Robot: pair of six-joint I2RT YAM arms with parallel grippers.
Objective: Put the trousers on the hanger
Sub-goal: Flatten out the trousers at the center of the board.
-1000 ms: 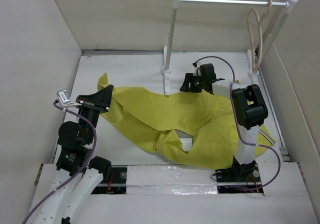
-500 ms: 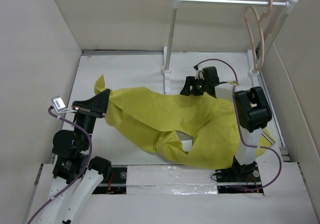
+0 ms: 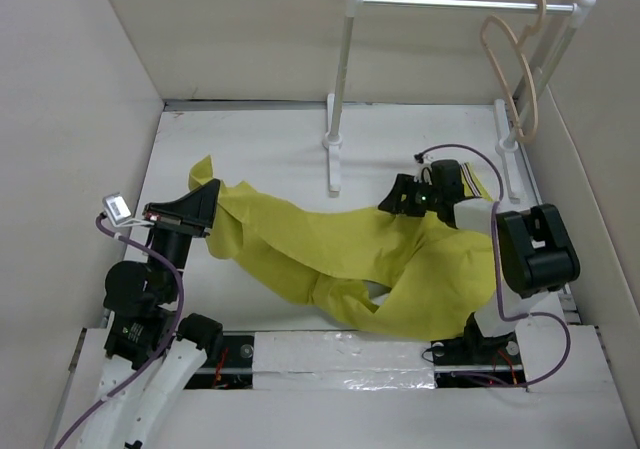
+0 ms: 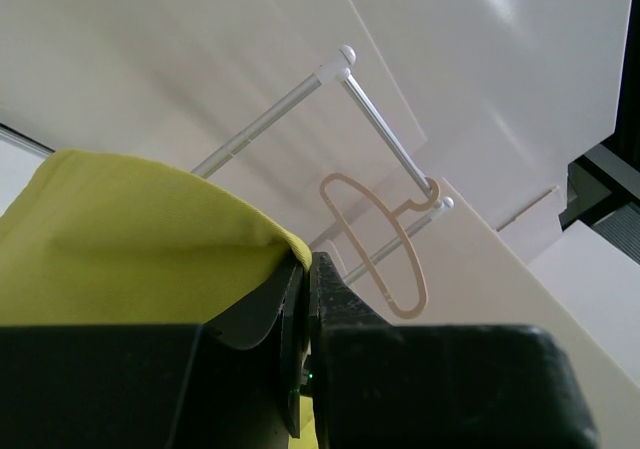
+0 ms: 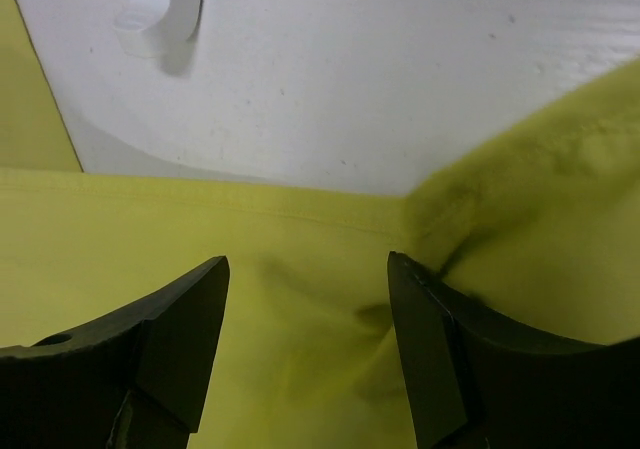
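Right gripper (image 3: pixel 408 197) drew back; trousers (image 3: pixel 330 249) bunched narrower. We saw its jaws apart over cloth, left gripper (image 3: pixel 205 201) clamped on leg end. Soft, limp: we judged waistband (image 3: pixel 470 182) best hold.

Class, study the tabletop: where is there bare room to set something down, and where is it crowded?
Bare table lies along the back wall, left of the rack and beyond the trousers. Another patch lies between the rack's two feet. The middle and near right are crowded with cloth, the left tool and right tool at it.
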